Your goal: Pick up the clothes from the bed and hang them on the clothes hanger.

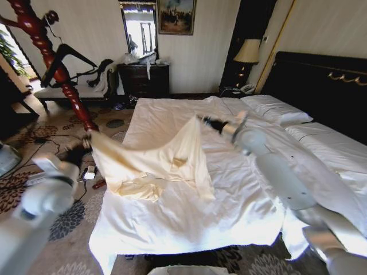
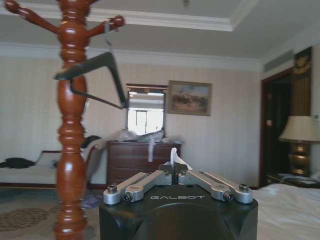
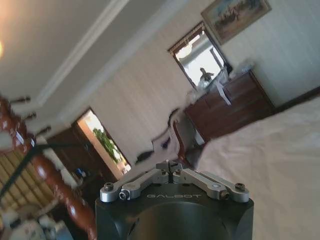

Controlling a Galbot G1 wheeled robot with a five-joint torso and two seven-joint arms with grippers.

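- Two grippers share the clothes [image 1: 155, 160], lifted and stretched above the bed [image 1: 241, 212] (lower folds rest on the sheet).
- My left gripper [image 1: 87, 143] is pinched onto one edge beside the wooden coat stand [image 1: 57, 69], where the clothes hanger [image 1: 64, 56] waits.
- My right gripper [image 1: 202, 120] clamps the other corner over mid-bed.
- Carrying step, I judge; next calls for raising the cloth towards that hanger, minding the pole and floor cables [image 1: 34, 143].
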